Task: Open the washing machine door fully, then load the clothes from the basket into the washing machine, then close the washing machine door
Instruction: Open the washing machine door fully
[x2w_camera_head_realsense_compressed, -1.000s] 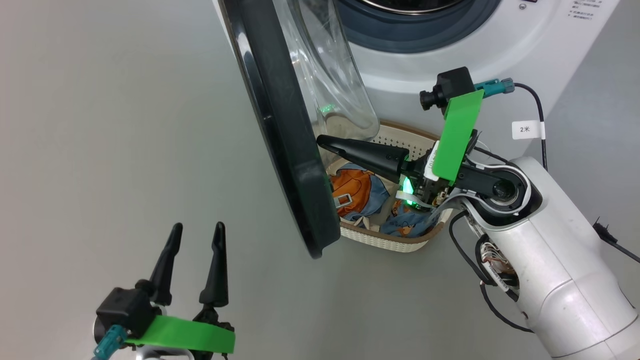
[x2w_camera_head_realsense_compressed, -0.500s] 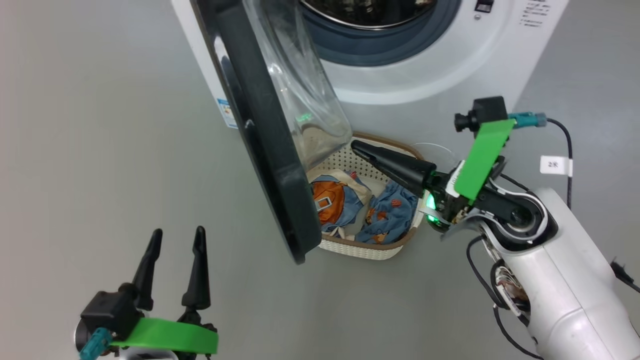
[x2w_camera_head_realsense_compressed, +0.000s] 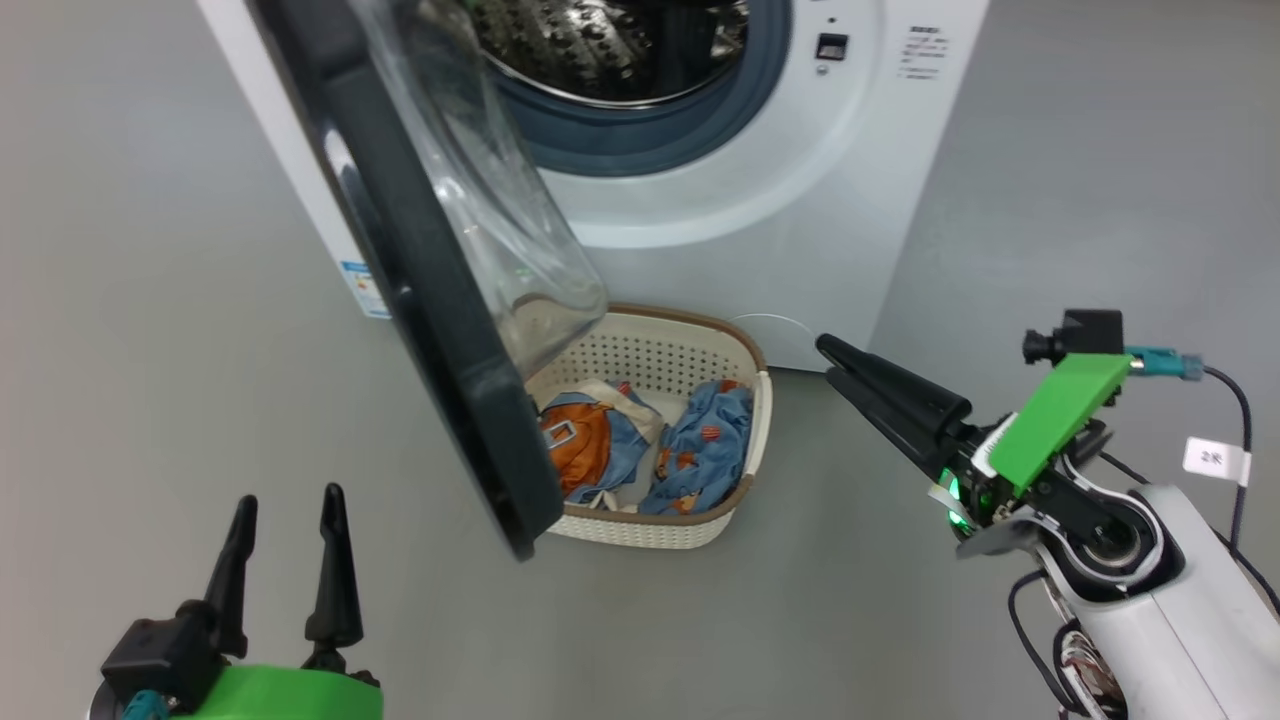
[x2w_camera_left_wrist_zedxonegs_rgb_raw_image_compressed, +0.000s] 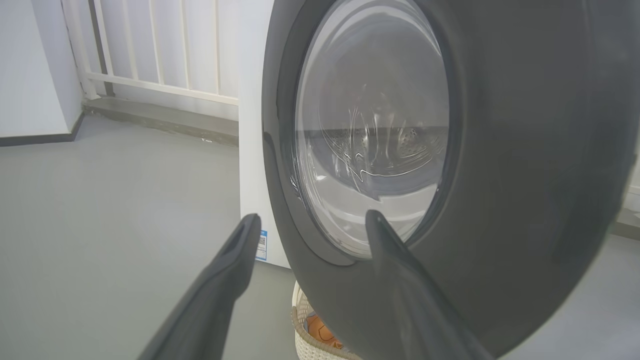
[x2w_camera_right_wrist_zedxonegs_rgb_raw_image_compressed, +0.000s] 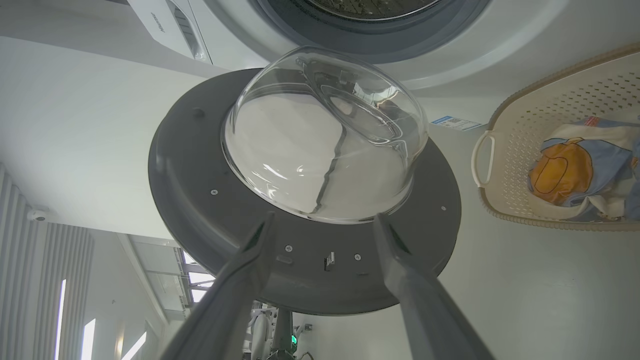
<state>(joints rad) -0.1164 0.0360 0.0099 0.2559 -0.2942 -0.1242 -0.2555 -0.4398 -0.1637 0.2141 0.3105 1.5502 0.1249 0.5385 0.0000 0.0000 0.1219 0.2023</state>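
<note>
The white washing machine has its steel drum exposed. Its black washing machine door with the glass bowl stands swung out to the left, part open. Under the door's lower edge sits the cream basket, holding the blue and orange clothes. My right gripper hovers right of the basket, apart from it. It faces the door's inner side with open, empty fingers. My left gripper is open at the lower left, facing the door's outer face.
Grey floor lies left and right of the machine. A blue label sticker is on the machine's side. A cable with a white tag hangs by my right arm. A white railing stands beyond the machine.
The head camera has shifted. My right gripper has pulled back from the door's edge above the basket to the basket's right and gone from shut to open. The left gripper is unchanged.
</note>
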